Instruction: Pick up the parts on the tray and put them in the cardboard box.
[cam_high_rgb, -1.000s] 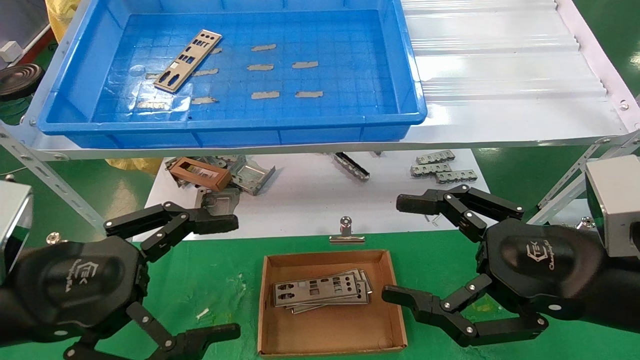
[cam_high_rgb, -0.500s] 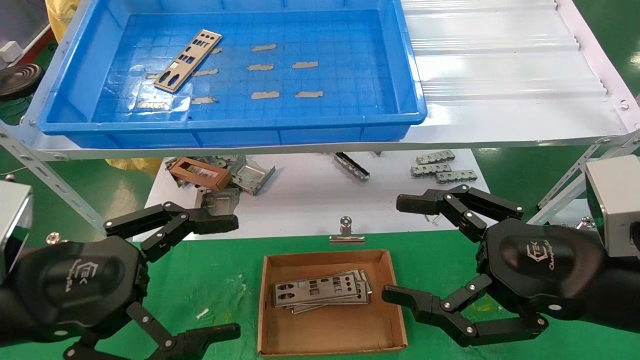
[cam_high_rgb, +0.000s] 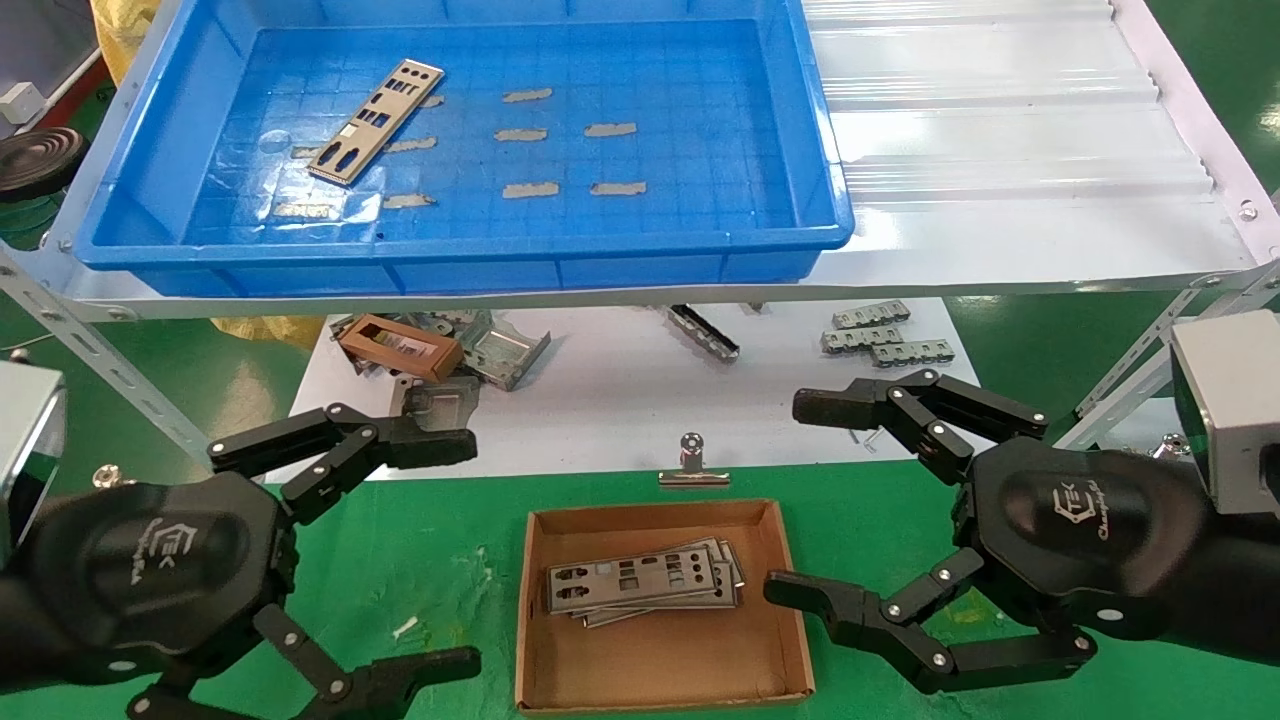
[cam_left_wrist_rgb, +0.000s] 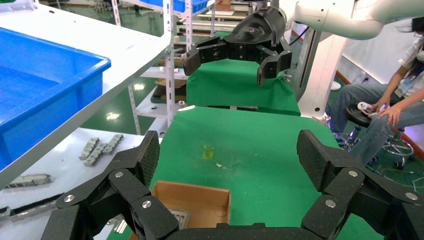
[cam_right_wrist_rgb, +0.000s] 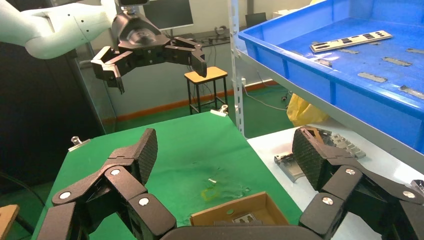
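Cardboard box sits on the green cloth at front centre, a short stack of parts lying flat inside it toward its far side. Left gripper hangs just left of the box, jaws wide apart, holding nothing; right gripper hangs just right of the box, jaws likewise spread and empty, lower finger close to the box's right wall. Beyond the box, up on the white shelf, the tray holds one remaining part, lying at a slant toward its far left on the grid floor among grey tape patches. Likely trouble: the plate is thin and flat on the floor, so fingers may skate over it or push it along instead of lifting. A reach from near the box could clip the tray's raised rim or the shelf edge. A corner-only pinch could let the plate swing and drop short of the box.
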